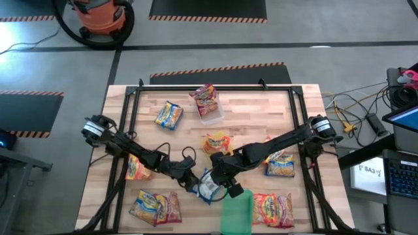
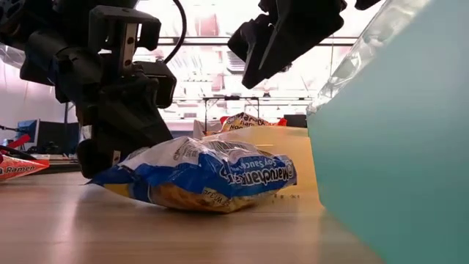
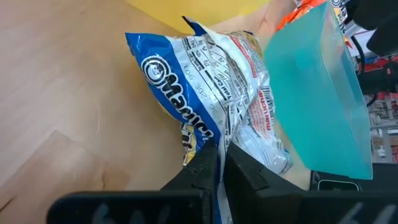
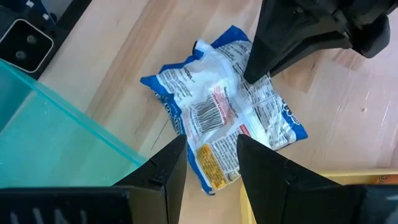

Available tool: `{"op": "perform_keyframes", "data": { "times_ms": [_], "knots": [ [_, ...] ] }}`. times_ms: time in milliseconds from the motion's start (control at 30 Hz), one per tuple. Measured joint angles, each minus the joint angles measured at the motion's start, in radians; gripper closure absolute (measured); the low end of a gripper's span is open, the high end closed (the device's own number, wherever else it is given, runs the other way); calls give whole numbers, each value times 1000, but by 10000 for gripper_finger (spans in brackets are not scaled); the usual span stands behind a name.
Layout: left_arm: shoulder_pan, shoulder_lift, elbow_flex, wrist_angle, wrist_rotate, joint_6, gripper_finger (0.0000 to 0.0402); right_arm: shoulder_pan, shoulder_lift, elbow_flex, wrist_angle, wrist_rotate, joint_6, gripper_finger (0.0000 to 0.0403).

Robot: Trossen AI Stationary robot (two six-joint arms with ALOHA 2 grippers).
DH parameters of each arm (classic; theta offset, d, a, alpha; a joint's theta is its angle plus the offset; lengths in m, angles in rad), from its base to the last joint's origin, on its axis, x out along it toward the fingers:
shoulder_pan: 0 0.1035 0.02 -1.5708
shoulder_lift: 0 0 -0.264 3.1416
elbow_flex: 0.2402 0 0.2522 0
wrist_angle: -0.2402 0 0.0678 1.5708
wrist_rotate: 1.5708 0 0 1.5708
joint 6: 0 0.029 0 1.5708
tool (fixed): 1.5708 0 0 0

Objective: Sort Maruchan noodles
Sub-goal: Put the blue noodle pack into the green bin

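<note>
A blue-and-yellow Maruchan noodle packet [image 1: 210, 189] lies near the table's front edge, beside the green tray [image 1: 236, 212]. Its underside [image 2: 198, 207] rests on the wood. My left gripper [image 3: 221, 169] reaches in from the table's left and is shut on the packet's end. It shows as the dark mass at the packet's left [image 2: 110, 158] in the low view. My right gripper [image 4: 211, 163] hangs open well above the packet [image 4: 224, 112] and touches nothing; the low view shows it high up [image 2: 286, 44]. My left gripper pinches the packet's crimped end edge [image 3: 214, 142] between its two shut fingers. The fingers slant down from the table's left. The packet's belly stays on the table while the held end [image 2: 102, 176] sits just above the wood.
Other noodle packets lie about: far left [image 1: 168, 115], on a clear tray [image 1: 212, 119], mid-table [image 1: 217, 142], left [image 1: 137, 168], front left [image 1: 155, 207], right [image 1: 281, 163], front right [image 1: 273, 209]. A yellow tray [image 3: 186, 7] lies just beyond the blue packet.
</note>
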Motion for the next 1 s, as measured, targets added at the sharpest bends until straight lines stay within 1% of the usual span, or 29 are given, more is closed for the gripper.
{"op": "perform_keyframes", "data": {
  "times_ms": [133, 300, 667, 1000],
  "knots": [
    [0, -8, 0, 0, -10, 3, 400, 0, 0, 0, -15, 0, 3, 271],
    [0, -49, 0, 1, -19, 36, 401, 0, 0, 0, -40, 0, 13, 271],
    [0, -171, 0, -60, -108, 134, 401, 0, -8, -1, -67, -1, 39, 271],
    [-19, -297, 0, -108, -154, 233, 401, 0, -131, -1, -91, 0, 125, 271]
  ]
}}
